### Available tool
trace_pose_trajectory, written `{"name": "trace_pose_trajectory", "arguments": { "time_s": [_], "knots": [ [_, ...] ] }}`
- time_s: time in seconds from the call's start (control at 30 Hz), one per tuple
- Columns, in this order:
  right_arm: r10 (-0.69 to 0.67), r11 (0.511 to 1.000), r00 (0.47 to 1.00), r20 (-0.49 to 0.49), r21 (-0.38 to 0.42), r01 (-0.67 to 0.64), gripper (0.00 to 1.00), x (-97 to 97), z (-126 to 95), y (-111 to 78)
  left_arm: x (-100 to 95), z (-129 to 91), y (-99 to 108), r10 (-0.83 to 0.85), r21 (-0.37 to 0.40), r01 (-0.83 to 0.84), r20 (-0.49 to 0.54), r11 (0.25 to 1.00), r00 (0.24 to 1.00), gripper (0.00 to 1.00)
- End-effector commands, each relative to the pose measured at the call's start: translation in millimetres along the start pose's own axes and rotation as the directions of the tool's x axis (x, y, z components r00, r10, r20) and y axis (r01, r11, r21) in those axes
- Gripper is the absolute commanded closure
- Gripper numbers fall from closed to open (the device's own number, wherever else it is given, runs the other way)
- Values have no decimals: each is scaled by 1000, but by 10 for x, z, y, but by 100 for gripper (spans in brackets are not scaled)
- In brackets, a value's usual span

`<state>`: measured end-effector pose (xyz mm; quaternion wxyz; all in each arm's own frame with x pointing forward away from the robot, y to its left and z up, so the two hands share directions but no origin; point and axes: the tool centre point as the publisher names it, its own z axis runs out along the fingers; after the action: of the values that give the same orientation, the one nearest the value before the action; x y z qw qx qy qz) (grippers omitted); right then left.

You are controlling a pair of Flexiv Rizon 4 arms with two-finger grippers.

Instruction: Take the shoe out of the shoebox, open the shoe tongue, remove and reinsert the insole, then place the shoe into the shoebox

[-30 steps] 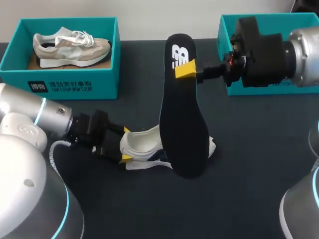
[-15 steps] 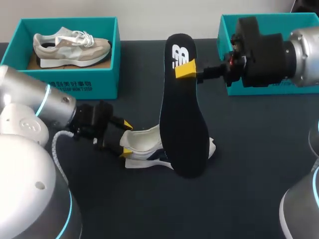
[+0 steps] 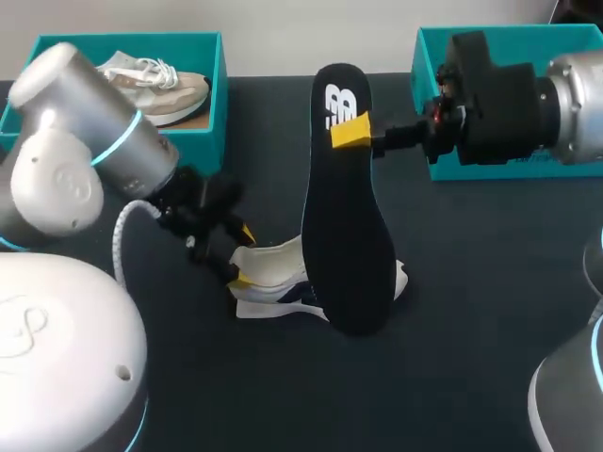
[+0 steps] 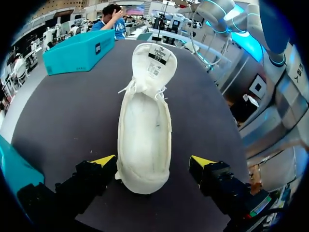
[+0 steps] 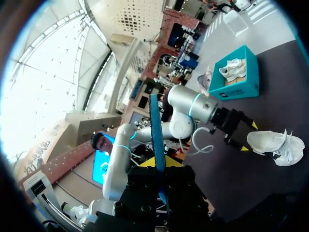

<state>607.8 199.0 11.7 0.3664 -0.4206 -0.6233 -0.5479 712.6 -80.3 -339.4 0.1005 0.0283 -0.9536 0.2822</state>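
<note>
Left arm (image 3: 71,160) and right arm (image 3: 575,94) are showing rounded silver-grey shells, cyan rings (image 3: 121,141) glowing at joints. A white cable (image 3: 121,235) is looping beside the left wrist; left hand (image 3: 243,256) and right hand (image 3: 350,130) are wearing black housings, yellow fingertips (image 4: 104,160).

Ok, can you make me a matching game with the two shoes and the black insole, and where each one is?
Things:
1. black insole
2. white shoe
3. tan shoe

Places:
A. inside the teal shoebox
B. on the table, between the left gripper's open fingers
C. pinched by the right gripper

Pairs: 1-C, 2-B, 3-A.
</note>
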Motion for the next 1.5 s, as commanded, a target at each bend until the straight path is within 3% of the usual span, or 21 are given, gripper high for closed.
{"name": "trace_pose_trajectory", "arguments": {
  "time_s": [0.03,0.27,0.63,1.17,1.5],
  "knots": [
    [2,1000,1000,3,0,-2,100,-2,37,12,-3,-47,-67,-4,-198,-2,-27,980,1000,0],
    [2,1000,1000,3,0,-2,100,-2,37,12,51,-8,-90,28,-328,-31,-13,944,1000,0],
    [2,1000,1000,3,0,-2,100,-2,37,12,-98,-79,-85,81,-452,-36,80,891,994,0],
    [2,1000,1000,3,0,-2,100,-2,37,12,-316,-45,-293,93,-429,-17,157,903,983,0],
    [2,1000,1000,3,0,-2,100,-2,37,12,-528,256,-539,104,-402,-16,197,915,975,0]
  ]
}}
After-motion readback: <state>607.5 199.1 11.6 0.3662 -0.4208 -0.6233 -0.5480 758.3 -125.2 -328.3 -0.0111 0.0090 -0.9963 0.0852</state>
